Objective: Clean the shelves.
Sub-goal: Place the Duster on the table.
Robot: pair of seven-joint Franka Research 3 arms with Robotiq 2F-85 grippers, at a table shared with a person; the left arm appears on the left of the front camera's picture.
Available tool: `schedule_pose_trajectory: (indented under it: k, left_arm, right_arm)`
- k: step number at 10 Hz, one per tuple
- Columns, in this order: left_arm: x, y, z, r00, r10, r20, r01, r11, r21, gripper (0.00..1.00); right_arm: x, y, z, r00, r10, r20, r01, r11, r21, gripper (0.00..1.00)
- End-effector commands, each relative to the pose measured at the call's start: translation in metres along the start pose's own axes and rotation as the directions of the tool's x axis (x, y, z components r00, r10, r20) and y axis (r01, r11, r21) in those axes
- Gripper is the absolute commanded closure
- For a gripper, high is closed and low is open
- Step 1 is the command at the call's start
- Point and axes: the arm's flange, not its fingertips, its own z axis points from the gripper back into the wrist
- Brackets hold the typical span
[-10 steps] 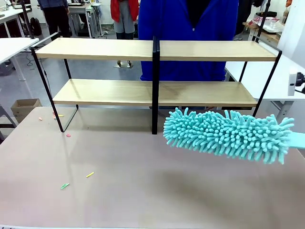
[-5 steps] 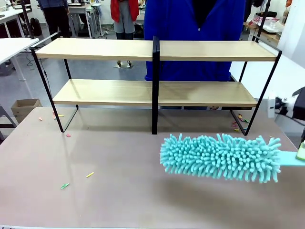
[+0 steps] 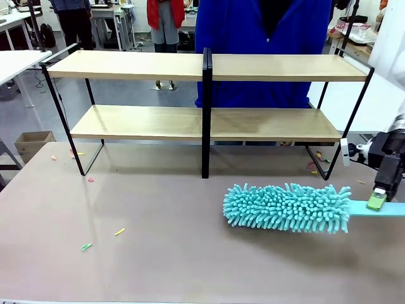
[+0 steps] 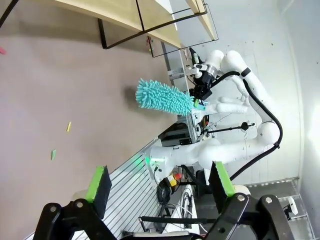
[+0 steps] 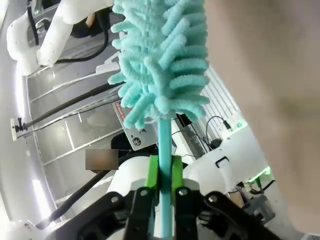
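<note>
Right gripper (image 3: 378, 201) at the table's right edge, green pads (image 5: 152, 172) clamped on the flat teal handle (image 5: 164, 165) of a teal microfiber duster (image 3: 286, 207). Duster head lies level, low over the brown table (image 3: 177, 253), possibly touching it, hard to tell. Shelves (image 3: 207, 66) stand at the far side, well behind the duster, person in blue (image 3: 262, 38) behind them. Left gripper (image 4: 157, 182) fingers spread wide, holding nothing. Small colored scraps (image 3: 119, 232) on table left.
</note>
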Motion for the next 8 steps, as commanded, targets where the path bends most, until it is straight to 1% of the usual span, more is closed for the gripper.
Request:
schedule_pose_trajectory:
  k: [1,2,3,4,5,6,7,8]
  left_arm:
    - [0.0,0.0,0.0,1.0,-0.021,0.002,0.021,1.0,-0.017,0.0]
    - [0.0,0.0,0.0,1.0,-0.021,0.002,0.021,1.0,-0.017,0.0]
    - [0.0,0.0,0.0,1.0,-0.021,0.002,0.021,1.0,-0.017,0.0]
    - [0.0,0.0,0.0,1.0,-0.021,0.002,0.021,1.0,-0.017,0.0]
    - [0.0,0.0,0.0,1.0,-0.021,0.002,0.021,1.0,-0.017,0.0]
    - [0.0,0.0,0.0,1.0,-0.021,0.002,0.021,1.0,-0.017,0.0]
    - [0.0,0.0,0.0,1.0,-0.021,0.002,0.021,1.0,-0.017,0.0]
    - [0.0,0.0,0.0,1.0,-0.021,0.002,0.021,1.0,-0.017,0.0]
  right_arm:
    - [0.006,0.002,0.004,0.996,-0.091,0.005,0.091,0.995,-0.039,0.88]
    - [0.003,-0.002,0.007,0.994,-0.112,0.022,0.112,0.993,-0.038,0.88]
    - [-0.005,-0.008,0.014,0.986,-0.145,0.082,0.149,0.988,-0.044,0.3]
    - [-0.021,-0.012,0.028,0.965,-0.163,0.206,0.179,0.982,-0.059,0.3]
    - [-0.041,-0.015,0.045,0.922,-0.158,0.354,0.186,0.981,-0.048,0.0]
    - [-0.063,-0.015,0.058,0.843,-0.157,0.515,0.208,0.977,-0.043,0.29]
    - [-0.082,-0.01,0.064,0.778,-0.124,0.616,0.189,0.981,-0.04,0.0]
    - [-0.1,-0.002,0.062,0.724,-0.089,0.684,0.144,0.989,-0.023,0.0]
